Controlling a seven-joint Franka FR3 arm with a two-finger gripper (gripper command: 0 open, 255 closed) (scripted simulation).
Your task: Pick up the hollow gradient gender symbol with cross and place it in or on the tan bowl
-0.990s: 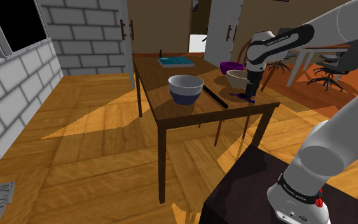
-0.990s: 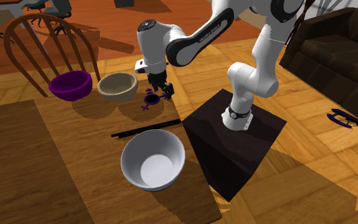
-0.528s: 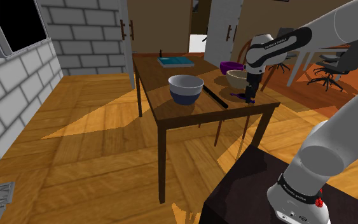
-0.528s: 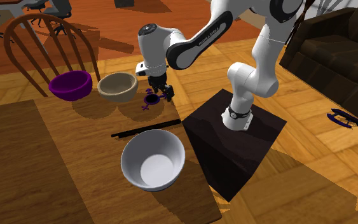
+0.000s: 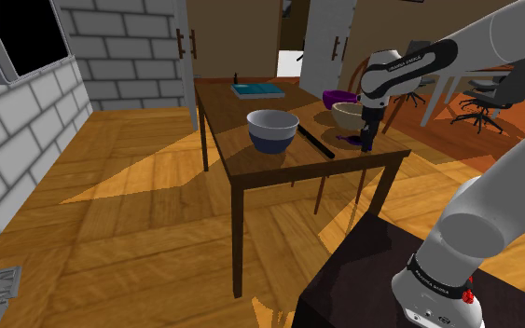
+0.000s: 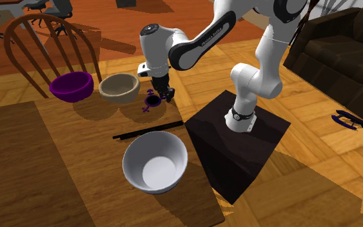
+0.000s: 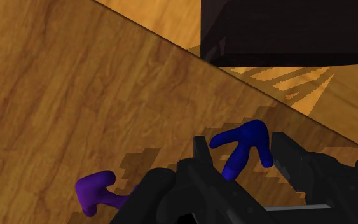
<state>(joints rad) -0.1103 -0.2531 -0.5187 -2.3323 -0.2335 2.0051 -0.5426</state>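
The gender symbol (image 6: 148,104), purple shading to blue, lies flat on the wooden table (image 6: 57,174), close to its edge beside the stand. My gripper (image 6: 163,96) stands upright over it, fingertips down at table level. In the wrist view the gripper (image 7: 240,147) is shut on the symbol's blue forked arm (image 7: 242,140), a finger against each side, and the symbol's purple end (image 7: 98,191) sticks out beside the hand. The tan bowl (image 6: 118,88) stands just past the symbol, upright and holding nothing. In the shoulder view the gripper (image 5: 366,143) covers most of the symbol (image 5: 352,140) beside the tan bowl (image 5: 348,114).
A purple bowl (image 6: 71,86) sits beyond the tan one, next to a wooden chair (image 6: 48,39). A thin black stick (image 6: 147,131) lies between the symbol and a large white bowl (image 6: 155,162). A book (image 5: 258,89) lies at the table's far end. The dark stand (image 6: 238,151) adjoins the table.
The fingers stood wide apart over the symbol; now they have closed in on its blue arm. The hand has sunk slightly toward the table.
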